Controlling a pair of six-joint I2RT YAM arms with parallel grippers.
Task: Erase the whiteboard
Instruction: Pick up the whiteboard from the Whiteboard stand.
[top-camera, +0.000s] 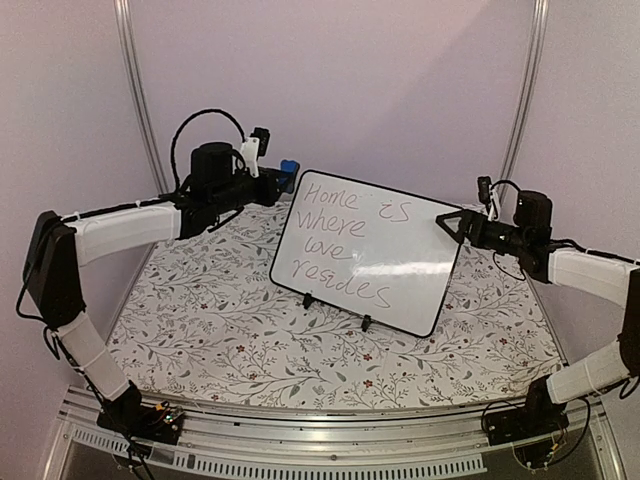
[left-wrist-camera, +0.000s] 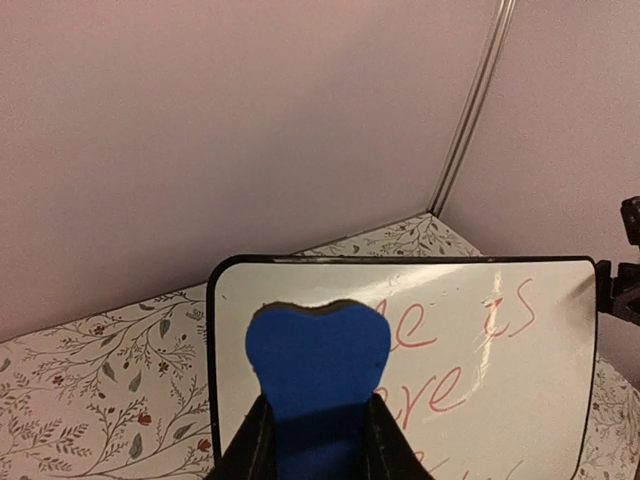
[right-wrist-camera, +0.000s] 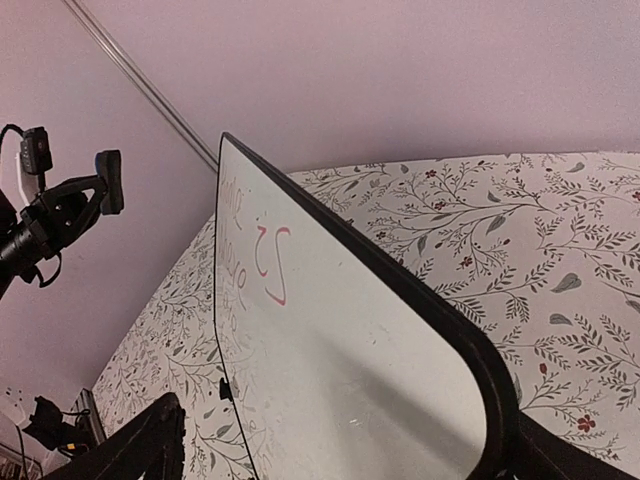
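Stretched level toward the whiteboard's (top-camera: 370, 255) upper-left corner, left gripper (left-wrist-camera: 318, 435) pinching the blue eraser (left-wrist-camera: 318, 350). Stretched toward its upper-right corner, right gripper (top-camera: 446, 224) spread wide, straddling the rim.

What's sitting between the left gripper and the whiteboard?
A blue eraser, clamped in the left gripper, sits in front of the whiteboard. The left wrist view shows it best; whether it touches the board is unclear.
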